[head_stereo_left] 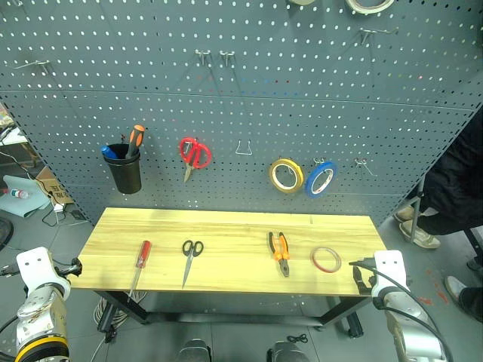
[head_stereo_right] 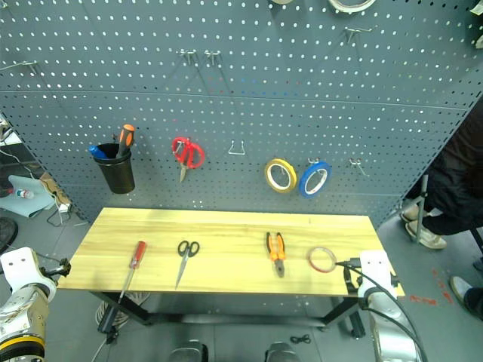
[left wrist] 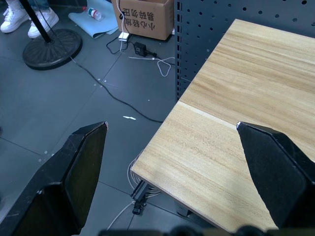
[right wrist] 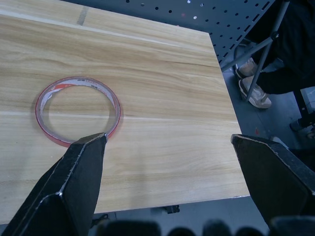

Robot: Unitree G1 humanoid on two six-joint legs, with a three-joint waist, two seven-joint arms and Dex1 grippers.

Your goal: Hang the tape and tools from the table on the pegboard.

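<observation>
Four items lie on the surface point(head_stereo_left: 226, 226), below the pegboard point(head_stereo_left: 226, 98).

Taking the pliers point(head_stereo_left: 279, 252) as landmark: the red tape point(head_stereo_left: 326, 260) lies flat just to their right, the black-handled scissors point(head_stereo_left: 190, 256) well to their left, and the red-handled screwdriver point(head_stereo_left: 140, 262) farther left still, near the front edge. The left gripper point(left wrist: 172, 147) hangs off the surface's left front corner, its jaws spread wide and holding nothing. The right gripper point(right wrist: 167, 147) hangs at the right front corner, near the tape, its jaws likewise spread and empty.
</observation>
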